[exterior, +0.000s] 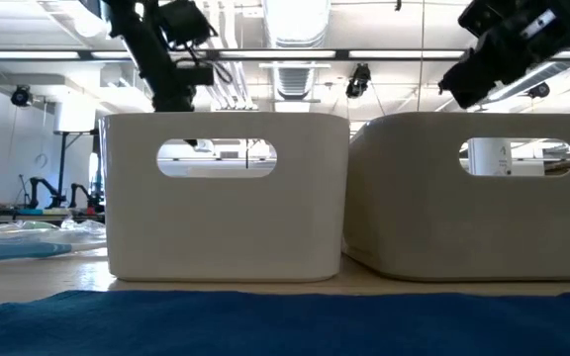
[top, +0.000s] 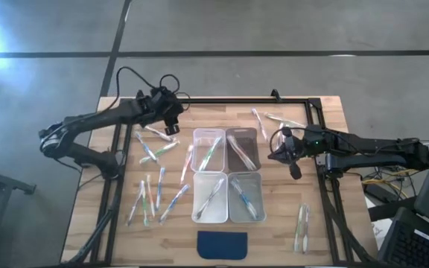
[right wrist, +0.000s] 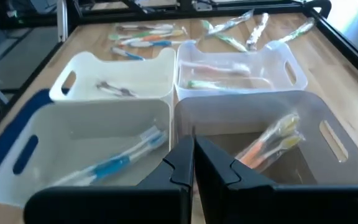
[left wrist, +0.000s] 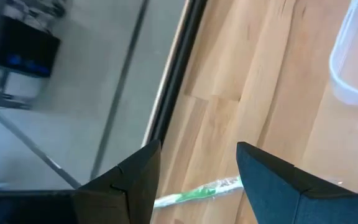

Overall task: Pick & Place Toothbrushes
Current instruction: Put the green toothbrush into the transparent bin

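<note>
Four bins (right wrist: 166, 99) each hold seemingly one or two toothbrushes (right wrist: 120, 158).

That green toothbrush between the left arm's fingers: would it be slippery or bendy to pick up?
The green toothbrush looks thin and light, so it probably lifts easily. It seems wrapped in clear film, so it may slip. Lying flat on the wooden table, it likely slides when nudged.

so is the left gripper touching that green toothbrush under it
No. In the left wrist view the open left gripper frames the green toothbrush between its fingers, but the fingers are well above it.
</note>
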Tool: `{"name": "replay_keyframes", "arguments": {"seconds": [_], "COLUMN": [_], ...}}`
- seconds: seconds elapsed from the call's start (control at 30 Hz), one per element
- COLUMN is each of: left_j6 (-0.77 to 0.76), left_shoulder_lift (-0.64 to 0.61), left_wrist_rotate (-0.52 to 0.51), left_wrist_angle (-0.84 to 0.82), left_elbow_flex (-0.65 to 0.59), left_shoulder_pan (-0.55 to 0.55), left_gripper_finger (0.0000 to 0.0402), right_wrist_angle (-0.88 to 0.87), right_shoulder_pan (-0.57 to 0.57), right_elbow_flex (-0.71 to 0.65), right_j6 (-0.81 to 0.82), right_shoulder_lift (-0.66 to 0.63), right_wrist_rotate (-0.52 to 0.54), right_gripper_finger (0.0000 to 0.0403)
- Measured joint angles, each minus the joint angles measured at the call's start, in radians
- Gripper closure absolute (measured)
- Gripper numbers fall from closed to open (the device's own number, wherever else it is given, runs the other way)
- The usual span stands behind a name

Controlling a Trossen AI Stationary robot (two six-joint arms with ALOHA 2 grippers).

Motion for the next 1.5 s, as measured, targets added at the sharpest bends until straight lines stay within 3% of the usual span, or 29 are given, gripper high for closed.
{"name": "replay_keyframes", "arguments": {"seconds": [0.37, 0.5, 0.67, 0.77, 1.0, 1.1, 1.3, 1.5], "left_j6": [0.052, 0.064, 0.133, 0.226, 0.68, 0.792, 0.925, 0.998], "left_shoulder_lift": [0.136, 0.208, 0.314, 0.372, 0.447, 0.463, 0.481, 0.514], "left_wrist_rotate": [0.044, 0.042, 0.004, -0.049, -0.133, -0.208, -0.108, -0.082], "left_wrist_angle": [-0.059, -0.159, -0.353, -0.423, -0.427, -0.417, -0.393, -0.375], "left_elbow_flex": [0.038, 0.105, 0.222, 0.266, 0.253, 0.239, 0.237, 0.237], "left_shoulder_pan": [0.139, 0.174, 0.196, 0.198, 0.197, 0.194, 0.213, 0.239], "left_gripper_finger": [0.0186, 0.0186, 0.0186, 0.0186, 0.0186, 0.0186, 0.0186, 0.0186], "right_wrist_angle": [0.006, 0.005, 0.004, 0.001, 0.001, 0.001, 0.001, 0.0], "right_shoulder_pan": [-0.001, 0.0, -0.001, 0.0, 0.0, 0.0, 0.0, 0.0], "right_elbow_flex": [-0.098, -0.131, -0.134, -0.128, -0.13, -0.13, -0.13, -0.13], "right_j6": [-0.017, 0.018, 0.041, 0.042, 0.042, 0.042, 0.043, 0.043], "right_shoulder_lift": [-0.138, -0.207, -0.249, -0.247, -0.245, -0.245, -0.245, -0.244], "right_wrist_rotate": [0.011, 0.019, 0.14, 0.144, 0.144, 0.144, 0.143, 0.143], "right_gripper_finger": [0.0394, 0.0394, 0.0394, 0.0394, 0.0394, 0.0394, 0.0394, 0.0394]}}
